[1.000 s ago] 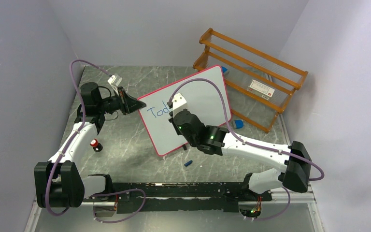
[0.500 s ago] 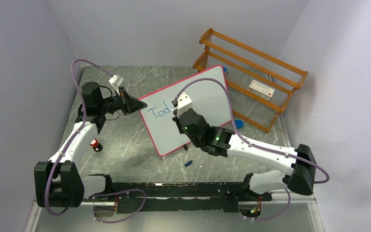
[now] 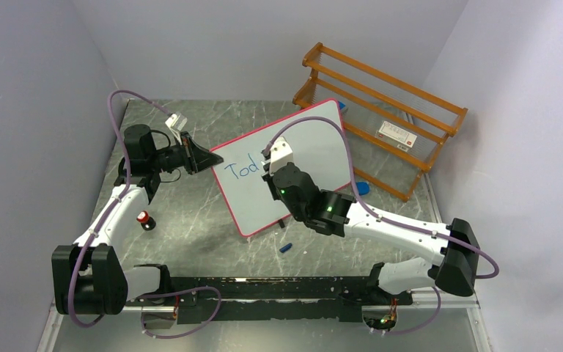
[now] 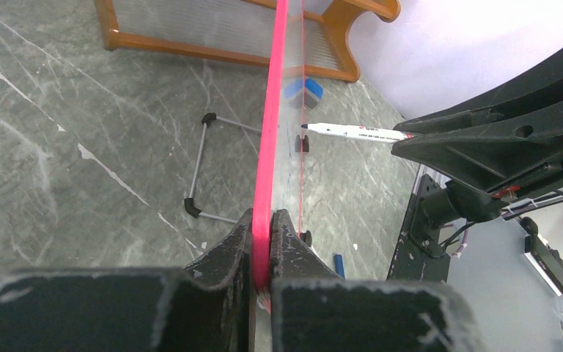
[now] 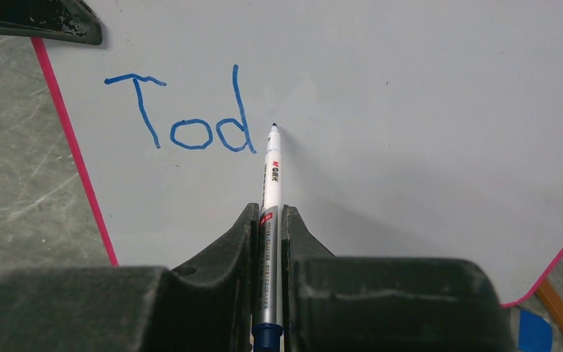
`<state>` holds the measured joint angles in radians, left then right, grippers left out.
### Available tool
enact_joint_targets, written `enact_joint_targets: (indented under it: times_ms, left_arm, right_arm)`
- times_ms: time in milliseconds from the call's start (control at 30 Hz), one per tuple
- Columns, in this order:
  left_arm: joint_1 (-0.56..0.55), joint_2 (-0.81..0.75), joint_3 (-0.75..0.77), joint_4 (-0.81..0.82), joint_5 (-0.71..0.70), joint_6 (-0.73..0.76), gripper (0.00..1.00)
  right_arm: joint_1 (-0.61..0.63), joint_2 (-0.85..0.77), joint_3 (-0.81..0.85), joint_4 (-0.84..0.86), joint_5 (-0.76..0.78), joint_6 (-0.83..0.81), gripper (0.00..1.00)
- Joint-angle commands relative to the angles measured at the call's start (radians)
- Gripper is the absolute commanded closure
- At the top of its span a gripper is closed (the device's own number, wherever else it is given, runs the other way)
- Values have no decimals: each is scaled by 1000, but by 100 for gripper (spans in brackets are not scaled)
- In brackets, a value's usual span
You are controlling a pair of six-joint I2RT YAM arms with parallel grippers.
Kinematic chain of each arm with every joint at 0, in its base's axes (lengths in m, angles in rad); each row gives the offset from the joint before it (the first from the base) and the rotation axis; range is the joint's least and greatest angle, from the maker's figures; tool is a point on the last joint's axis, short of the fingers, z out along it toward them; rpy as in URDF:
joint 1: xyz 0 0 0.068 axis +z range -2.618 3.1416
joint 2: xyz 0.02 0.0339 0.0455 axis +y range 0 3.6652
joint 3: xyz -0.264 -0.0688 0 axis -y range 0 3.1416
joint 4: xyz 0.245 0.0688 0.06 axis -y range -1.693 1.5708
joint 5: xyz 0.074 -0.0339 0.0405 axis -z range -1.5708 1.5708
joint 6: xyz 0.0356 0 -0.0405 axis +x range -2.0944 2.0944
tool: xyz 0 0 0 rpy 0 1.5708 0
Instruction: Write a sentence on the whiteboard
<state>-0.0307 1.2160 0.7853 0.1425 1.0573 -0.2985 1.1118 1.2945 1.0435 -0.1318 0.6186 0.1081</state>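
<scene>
The left gripper (image 3: 207, 158) is clamping the whiteboard (image 3: 315, 139) by its pink rim (image 4: 271, 139). Its fingers are shut tight on either side of the edge, bracing the whiteboard where it is standing tilted on the table, face toward the right arm.

The right gripper (image 5: 267, 214) is closed on a marker (image 5: 271, 176), pinching the barrel low down so that most of the white body is sticking out ahead of the fingers. The sentence (image 5: 183, 117) is only begun: the blue letters "Tod" are sitting in the upper left part of the whiteboard (image 5: 425, 110), close to the rim that the left gripper is holding.

The marker's long axis is pointing straight from the right gripper at the white surface. Its dark tip is lying just to the right of the "d", about level with the middle of that letter. From the left wrist view the marker (image 4: 355, 132) is meeting the whiteboard nearly square on. The tip is sitting at the face or just off it; which of the two cannot be told.

The next letter probably belongs right where the tip is aiming, so the right arm is the one placed to write. The bare stretch for the remaining words is running away to the right of the tip.
</scene>
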Motion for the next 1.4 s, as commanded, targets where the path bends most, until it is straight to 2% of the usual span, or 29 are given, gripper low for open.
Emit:
enact_joint_targets:
  times_ms: [0, 967, 1367]
  left_arm:
    - [-31, 31, -20, -93, -31, 132, 95]
    - [-34, 37, -18, -98, -29, 135, 95]
    - [-34, 36, -18, -99, -35, 135, 95]
  right_arm:
    - [-7, 13, -5, 29, 16, -3, 100]
    - [-25, 41, -9, 50, 21, -14, 100]
    - [-24, 25, -14, 78, -21, -30, 100]
